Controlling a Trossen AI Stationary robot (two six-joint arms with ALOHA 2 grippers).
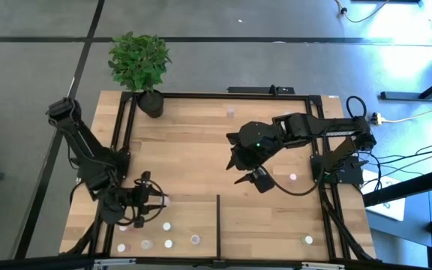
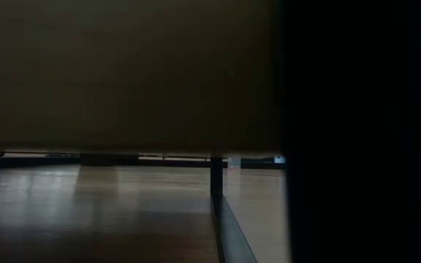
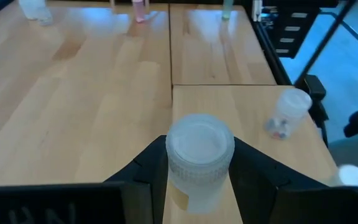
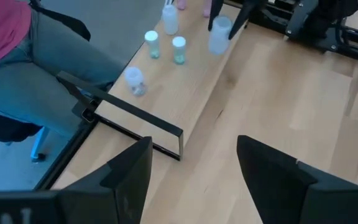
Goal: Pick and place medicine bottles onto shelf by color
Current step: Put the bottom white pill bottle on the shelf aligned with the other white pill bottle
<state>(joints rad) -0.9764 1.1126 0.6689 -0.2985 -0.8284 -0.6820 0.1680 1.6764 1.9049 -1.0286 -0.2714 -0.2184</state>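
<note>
My left gripper (image 1: 158, 201) is at the shelf's near left and is shut on a small clear bottle with a whitish ribbed cap (image 3: 199, 149); the bottle also shows in the right wrist view (image 4: 219, 31). My right gripper (image 1: 240, 171) hangs open and empty over the middle of the light-wood shelf (image 1: 193, 142), its fingers wide apart (image 4: 194, 168). Several other small bottles stand on the shelf's near left part (image 1: 169, 243), one near the right rail (image 1: 293, 178), one at the near right (image 1: 308, 240) and one at the far side (image 1: 231, 114). My left gripper pinches the bottle between its two fingers (image 3: 151, 168), one on each side of the body just below the cap (image 3: 199, 180). The fingers come slanting from the table's left. The bottle is upright, cap up. Its base is off the shelf.
The black divider bar (image 1: 217, 225) runs from the near rail into the shelf, right of the bottle group. A loose bottle (image 3: 288, 112) is close beside the held one. A black plant pot (image 1: 152, 103) stands at the far left corner. A seated person (image 4: 17, 68) is at the table's near edge.
</note>
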